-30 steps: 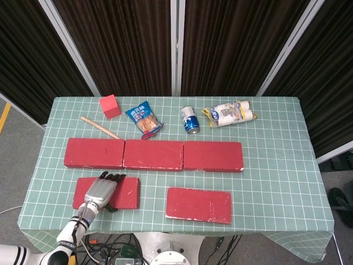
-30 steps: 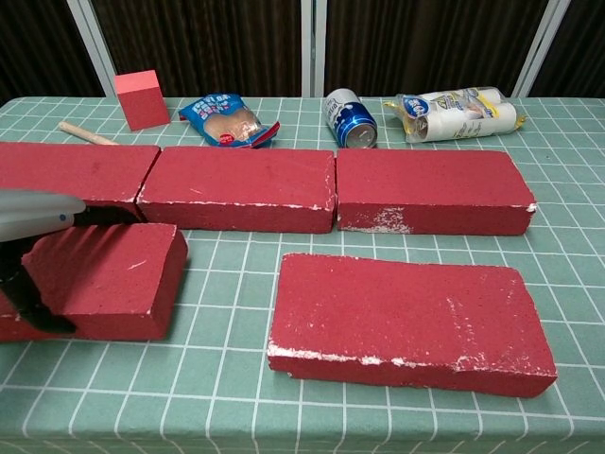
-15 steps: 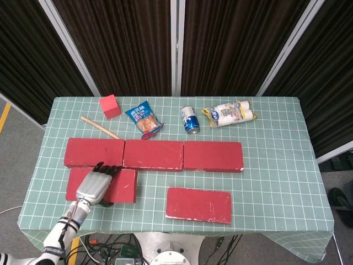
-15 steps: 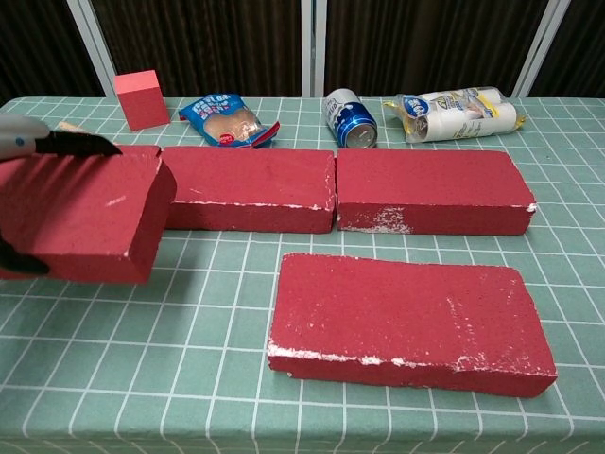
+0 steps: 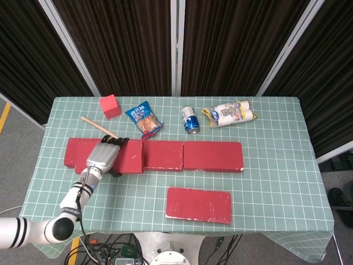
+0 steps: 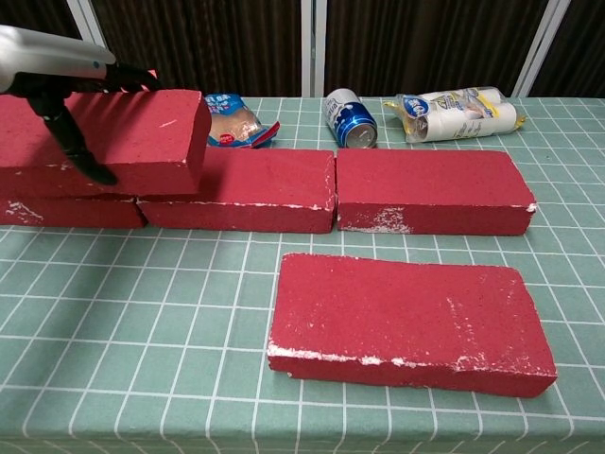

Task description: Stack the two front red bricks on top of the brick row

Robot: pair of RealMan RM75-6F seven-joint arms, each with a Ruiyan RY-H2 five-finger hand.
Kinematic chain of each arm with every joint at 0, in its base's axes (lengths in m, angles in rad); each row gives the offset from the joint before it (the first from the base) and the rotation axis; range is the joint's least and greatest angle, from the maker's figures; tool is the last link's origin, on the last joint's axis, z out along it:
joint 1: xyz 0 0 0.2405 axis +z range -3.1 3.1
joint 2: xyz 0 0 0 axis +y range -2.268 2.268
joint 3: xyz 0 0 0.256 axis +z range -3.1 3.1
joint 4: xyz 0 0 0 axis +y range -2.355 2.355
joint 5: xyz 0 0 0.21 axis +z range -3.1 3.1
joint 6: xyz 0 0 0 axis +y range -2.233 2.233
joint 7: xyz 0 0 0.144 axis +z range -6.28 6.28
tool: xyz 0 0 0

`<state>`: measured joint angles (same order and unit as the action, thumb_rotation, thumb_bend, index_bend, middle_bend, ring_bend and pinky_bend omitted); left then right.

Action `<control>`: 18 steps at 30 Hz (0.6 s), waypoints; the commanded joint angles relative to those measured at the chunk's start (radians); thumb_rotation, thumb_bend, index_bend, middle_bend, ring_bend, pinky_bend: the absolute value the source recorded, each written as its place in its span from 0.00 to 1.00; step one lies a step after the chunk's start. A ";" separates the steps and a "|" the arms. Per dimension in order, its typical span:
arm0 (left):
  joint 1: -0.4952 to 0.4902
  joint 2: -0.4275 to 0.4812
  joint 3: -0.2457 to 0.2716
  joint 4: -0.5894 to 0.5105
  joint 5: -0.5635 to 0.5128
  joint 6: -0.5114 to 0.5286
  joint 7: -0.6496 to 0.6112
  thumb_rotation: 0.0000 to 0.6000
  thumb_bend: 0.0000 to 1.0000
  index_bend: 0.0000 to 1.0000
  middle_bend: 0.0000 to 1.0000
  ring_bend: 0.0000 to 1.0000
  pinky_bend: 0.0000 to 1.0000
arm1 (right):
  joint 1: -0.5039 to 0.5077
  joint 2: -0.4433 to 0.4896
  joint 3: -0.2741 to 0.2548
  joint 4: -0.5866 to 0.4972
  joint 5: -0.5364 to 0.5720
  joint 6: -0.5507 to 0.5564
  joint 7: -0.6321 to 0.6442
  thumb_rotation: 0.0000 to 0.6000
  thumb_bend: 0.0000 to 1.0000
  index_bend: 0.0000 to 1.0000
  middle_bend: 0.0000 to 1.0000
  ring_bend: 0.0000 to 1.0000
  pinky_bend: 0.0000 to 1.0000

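Observation:
Three red bricks form a row [image 5: 190, 155] across the table's middle. My left hand [image 5: 103, 156] grips a red brick [image 5: 128, 157] and holds it over the row's left end, spanning the seam between the left and middle bricks. In the chest view the same held brick [image 6: 123, 142] sits above the row [image 6: 430, 189], with the left hand [image 6: 57, 76] over its top and near face. Whether it touches the row I cannot tell. A second loose red brick [image 5: 198, 205] lies flat in front, also seen as the near brick [image 6: 406, 322]. My right hand is out of sight.
Behind the row lie a small red cube [image 5: 110, 106], a wooden stick [image 5: 98, 127], a blue snack bag [image 5: 144, 120], a blue can [image 5: 190, 120] on its side and a white-and-yellow packet [image 5: 229, 114]. Dark curtains stand behind the table.
My left hand has lifted the front left brick off the table and carried it back and up, over the left part of the row. The other front brick has not moved.

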<state>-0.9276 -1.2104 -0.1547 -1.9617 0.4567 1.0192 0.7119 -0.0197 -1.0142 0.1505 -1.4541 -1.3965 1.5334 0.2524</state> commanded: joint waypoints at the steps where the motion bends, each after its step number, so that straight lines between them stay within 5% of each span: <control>1: -0.056 -0.037 -0.010 0.059 -0.072 -0.035 0.020 1.00 0.16 0.11 0.17 0.19 0.00 | 0.002 0.001 -0.002 -0.009 -0.002 -0.002 -0.010 1.00 0.00 0.00 0.00 0.00 0.00; 18: -0.155 -0.081 0.028 0.165 -0.131 -0.091 0.039 1.00 0.16 0.11 0.17 0.16 0.00 | 0.009 -0.012 -0.008 -0.006 0.005 -0.019 -0.025 1.00 0.00 0.00 0.00 0.00 0.00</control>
<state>-1.0768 -1.2866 -0.1249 -1.8051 0.3319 0.9375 0.7596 -0.0112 -1.0255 0.1431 -1.4601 -1.3925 1.5161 0.2290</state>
